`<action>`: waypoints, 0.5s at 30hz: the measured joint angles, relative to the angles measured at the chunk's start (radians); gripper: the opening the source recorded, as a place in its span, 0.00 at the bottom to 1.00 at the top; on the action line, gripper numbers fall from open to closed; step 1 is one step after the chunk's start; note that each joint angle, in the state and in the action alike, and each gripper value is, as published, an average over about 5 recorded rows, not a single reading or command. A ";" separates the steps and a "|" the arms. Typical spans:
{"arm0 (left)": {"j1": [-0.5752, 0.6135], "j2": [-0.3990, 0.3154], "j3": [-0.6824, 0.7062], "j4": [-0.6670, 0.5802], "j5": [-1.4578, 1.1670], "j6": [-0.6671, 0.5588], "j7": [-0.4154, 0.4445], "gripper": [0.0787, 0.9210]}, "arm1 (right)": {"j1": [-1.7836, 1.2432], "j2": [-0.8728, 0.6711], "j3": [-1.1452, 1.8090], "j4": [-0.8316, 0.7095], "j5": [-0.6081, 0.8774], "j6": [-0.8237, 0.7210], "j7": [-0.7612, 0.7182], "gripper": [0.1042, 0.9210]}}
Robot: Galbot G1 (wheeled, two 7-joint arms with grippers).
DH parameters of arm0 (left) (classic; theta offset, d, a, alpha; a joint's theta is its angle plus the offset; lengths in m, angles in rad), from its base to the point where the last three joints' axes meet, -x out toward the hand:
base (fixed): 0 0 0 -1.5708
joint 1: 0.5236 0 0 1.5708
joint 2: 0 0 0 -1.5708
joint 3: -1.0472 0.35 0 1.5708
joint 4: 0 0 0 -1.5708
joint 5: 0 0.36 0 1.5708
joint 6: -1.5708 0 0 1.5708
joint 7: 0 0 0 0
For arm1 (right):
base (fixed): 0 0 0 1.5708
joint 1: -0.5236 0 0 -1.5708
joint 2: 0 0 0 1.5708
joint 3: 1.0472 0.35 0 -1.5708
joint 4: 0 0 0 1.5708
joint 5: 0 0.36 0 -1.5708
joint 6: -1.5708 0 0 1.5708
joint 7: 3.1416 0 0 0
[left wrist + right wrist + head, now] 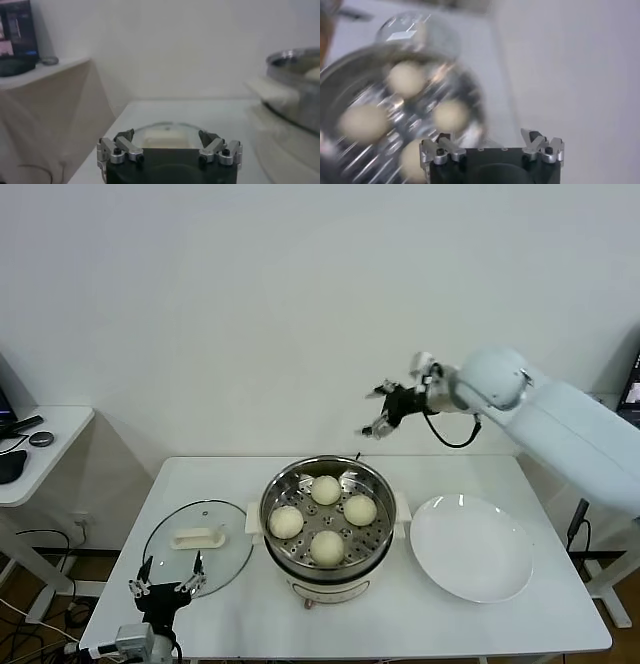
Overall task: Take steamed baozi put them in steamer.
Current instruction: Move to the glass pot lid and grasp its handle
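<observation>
Several cream-white steamed baozi (pixel 326 489) lie on the perforated floor of the shiny steamer (pixel 383 484) at the table's middle. My right gripper (pixel 380 412) hangs open and empty in the air above and behind the steamer's far rim. In the right wrist view the baozi (pixel 406 78) show blurred below the open right gripper (pixel 486 136), inside the steamer (pixel 340 65). My left gripper (pixel 168 582) stands open and empty at the table's front left. In the left wrist view the left gripper (pixel 166 135) faces the glass lid, with the steamer (pixel 295 85) off to one side.
A round glass lid (pixel 197 546) with a white handle lies flat, left of the steamer. On the steamer's right sits a bare white plate (pixel 470 549). A side desk (pixel 40 444) with dark items stands beyond the table's left edge.
</observation>
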 measured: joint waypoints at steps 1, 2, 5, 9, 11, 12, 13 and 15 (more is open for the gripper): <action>-0.003 0.002 -0.002 0.001 0.003 -0.008 0.001 0.88 | -0.052 -0.001 0.064 0.006 0.002 0.014 0.030 0.88; -0.006 0.004 -0.004 0.004 0.006 -0.016 0.003 0.88 | -0.108 0.001 0.131 0.012 0.004 0.029 0.060 0.88; -0.017 0.013 -0.013 0.015 0.021 -0.039 0.009 0.88 | -0.283 0.023 0.331 0.037 0.004 0.074 0.146 0.88; -0.039 0.029 -0.029 0.036 0.057 -0.068 0.018 0.88 | -0.521 0.088 0.600 0.081 0.005 0.133 0.254 0.88; -0.053 0.037 -0.039 0.050 0.083 -0.082 0.021 0.88 | -0.634 0.135 0.730 0.104 0.006 0.164 0.303 0.88; -0.060 0.042 -0.044 0.058 0.098 -0.090 0.023 0.88 | -0.687 0.159 0.791 0.115 0.006 0.179 0.325 0.88; -0.067 0.048 -0.049 0.066 0.113 -0.097 0.026 0.88 | -0.740 0.185 0.851 0.125 0.004 0.196 0.346 0.88; -0.082 0.060 -0.060 0.083 0.147 -0.111 0.029 0.88 | -0.840 0.234 0.961 0.145 -0.002 0.229 0.383 0.88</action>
